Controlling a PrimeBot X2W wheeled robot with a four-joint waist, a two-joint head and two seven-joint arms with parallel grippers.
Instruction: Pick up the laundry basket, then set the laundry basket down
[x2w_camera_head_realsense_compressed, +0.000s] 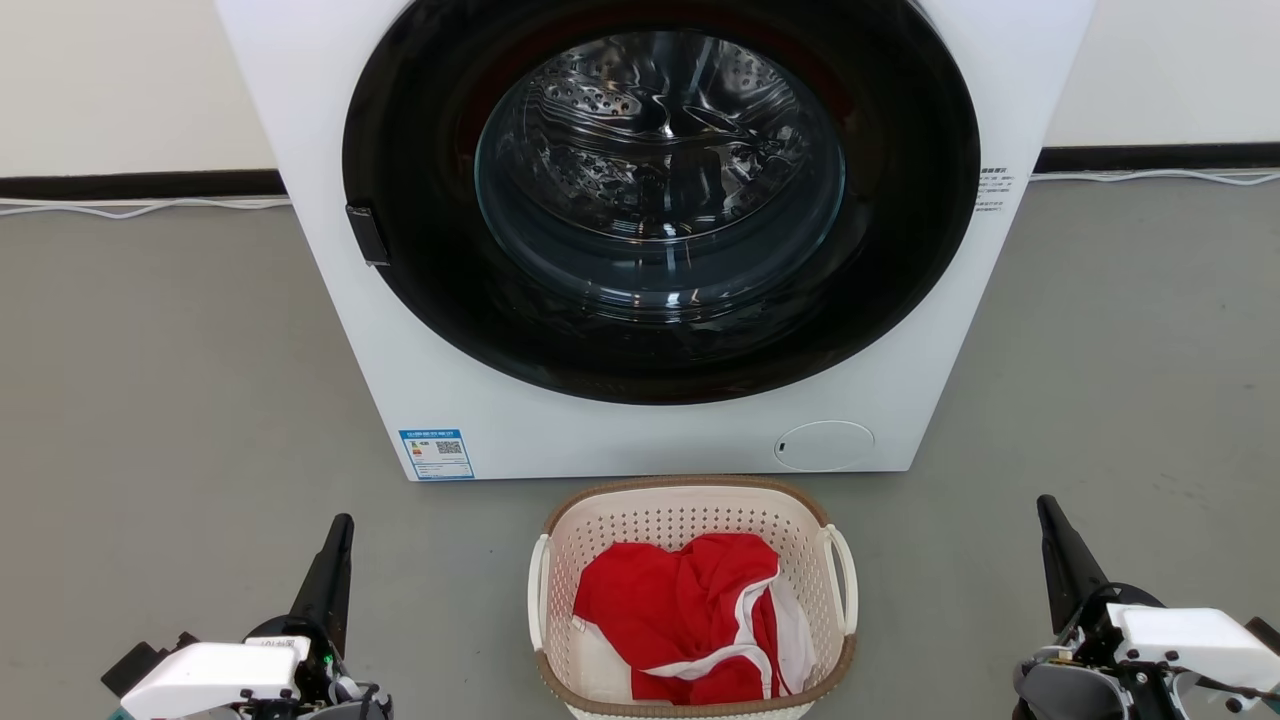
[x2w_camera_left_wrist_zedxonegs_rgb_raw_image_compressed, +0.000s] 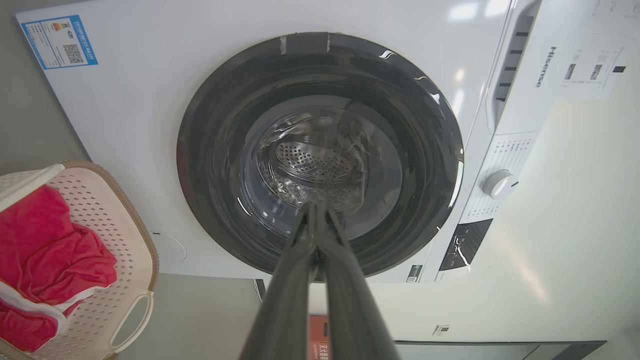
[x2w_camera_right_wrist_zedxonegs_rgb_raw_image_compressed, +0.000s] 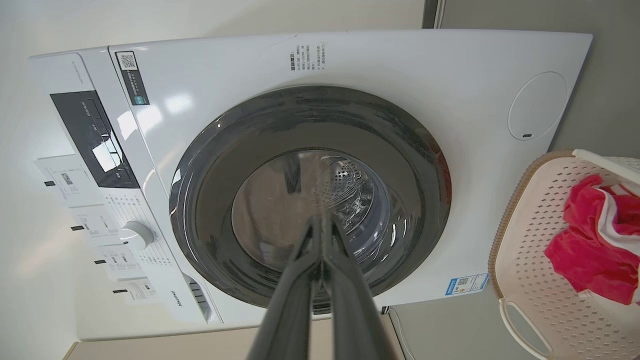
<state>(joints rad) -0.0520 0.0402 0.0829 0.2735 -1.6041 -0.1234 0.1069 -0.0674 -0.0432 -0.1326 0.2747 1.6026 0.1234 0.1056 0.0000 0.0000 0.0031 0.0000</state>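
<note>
The laundry basket (x2w_camera_head_realsense_compressed: 690, 510) stands on the grey floor just in front of the washing machine, cream with perforated walls, a brown rim and white loop handles on both sides. A red garment with white trim (x2w_camera_head_realsense_compressed: 680, 610) lies inside it. My left gripper (x2w_camera_head_realsense_compressed: 340, 530) is shut and empty, well to the basket's left. My right gripper (x2w_camera_head_realsense_compressed: 1048, 512) is shut and empty, well to its right. In the left wrist view the basket (x2w_camera_left_wrist_zedxonegs_rgb_raw_image_compressed: 125, 240) sits at the lower left beyond the closed fingers (x2w_camera_left_wrist_zedxonegs_rgb_raw_image_compressed: 315, 210); in the right wrist view the basket (x2w_camera_right_wrist_zedxonegs_rgb_raw_image_compressed: 530, 240) is at the right, clear of that gripper (x2w_camera_right_wrist_zedxonegs_rgb_raw_image_compressed: 320, 222).
A white front-loading washing machine (x2w_camera_head_realsense_compressed: 450, 400) with its round dark door (x2w_camera_head_realsense_compressed: 660, 190) closed stands directly behind the basket. Grey floor (x2w_camera_head_realsense_compressed: 180, 400) spreads to both sides. A wall with a dark skirting and cables (x2w_camera_head_realsense_compressed: 140, 205) runs along the back.
</note>
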